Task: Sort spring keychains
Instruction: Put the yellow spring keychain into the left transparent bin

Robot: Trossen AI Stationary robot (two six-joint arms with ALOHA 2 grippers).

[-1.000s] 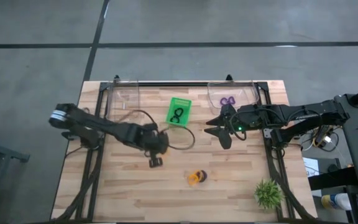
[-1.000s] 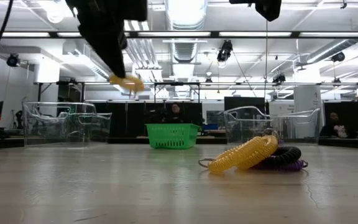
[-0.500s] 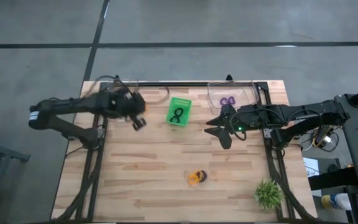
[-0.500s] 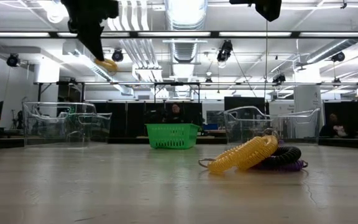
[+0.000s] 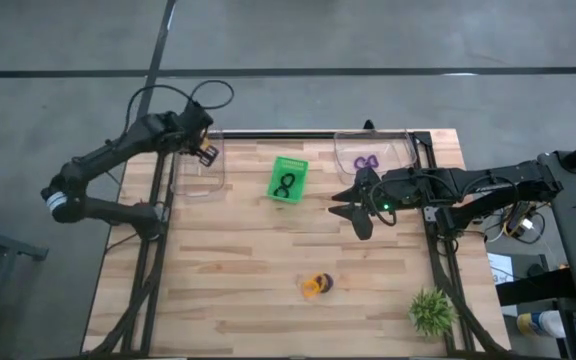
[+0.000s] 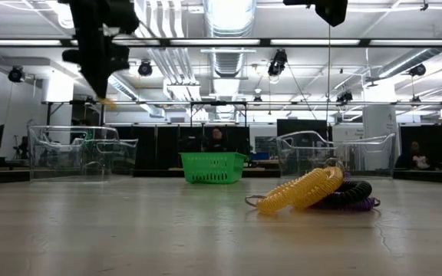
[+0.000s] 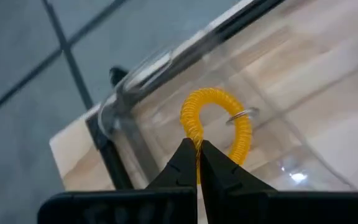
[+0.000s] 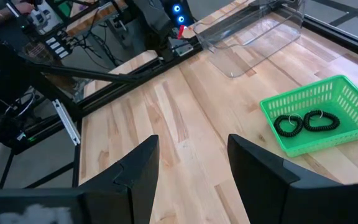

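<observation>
My left gripper (image 5: pixel 207 154) hovers over the left clear bin (image 5: pixel 196 172) at the table's far left, shut on a yellow spring keychain (image 7: pixel 217 118). In the low view that gripper (image 6: pixel 100 86) is high above the table. A yellow, black and purple pile of keychains (image 5: pixel 316 285) (image 6: pixel 315 192) lies on the table near the front. Two black ones (image 5: pixel 286 185) lie in the green basket (image 5: pixel 289 163). Two purple ones lie in the right clear bin (image 5: pixel 400 150). My right gripper (image 5: pixel 354 206) (image 8: pixel 192 163) waits open right of the basket. My left gripper pinches the yellow keychain's coil (image 7: pixel 192 132) near one end between its two fingertips (image 7: pixel 184 157), coming from above and pointing down. The keychain is lifted clear and hangs beyond the fingertips as an arch over the bin, its metal ring (image 7: pixel 242 115) at the side.
A spiky green plant (image 5: pixel 431 310) stands at the near right corner. Dark rails (image 5: pixel 308 134) run along the table's far edge and sides. Bare wood lies between the basket and the pile. People (image 6: pixel 216 138) sit far behind the table.
My left gripper has risen from the table's middle and swung toward the far left corner, carrying the yellow keychain. It now hangs over the left clear bin. It has stayed shut.
</observation>
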